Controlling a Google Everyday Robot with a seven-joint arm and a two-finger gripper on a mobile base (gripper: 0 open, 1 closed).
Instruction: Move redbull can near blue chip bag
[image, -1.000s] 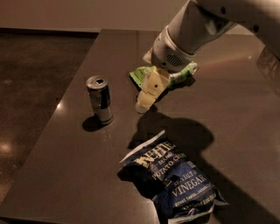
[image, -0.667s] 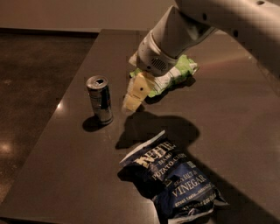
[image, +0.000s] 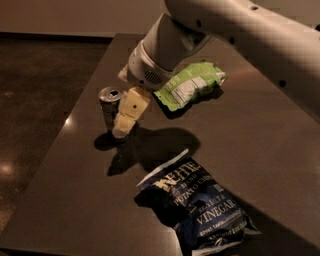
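1. camera view, change: gripper (image: 125, 117) has swung from the middle of the table (image: 260, 145) toward 9 o'clock. It now hangs against the 3 o'clock side of the redbull can (image: 107, 111). A second ago there was open tabletop between the two.
2. camera view, gripper: its pale tip overlaps the can's right edge. Whether it touches the metal or only stands in front of it cannot be told. It is spread wide, though only one side of it shows below the white arm (image: 240, 30).
3. camera view, task object: the redbull can stands upright, pull-tab top showing, at the same spot near the table's 9 o'clock edge as in the earlier frames. It has not been lifted or shifted.
4. camera view, goal: the blue chip bag (image: 200, 207) lies flat at about 5 o'clock from the can and well apart from it. Dark tabletop and the arm's shadow (image: 160, 147) lie between them.
5. camera view, bystander: a light green bag (image: 190, 87) lies at 2 o'clock from the can, partly under the arm.
6. reading: the approach looks nearly complete and the grasp not yet secured. The carry toward 5 o'clock remains wholly to do.
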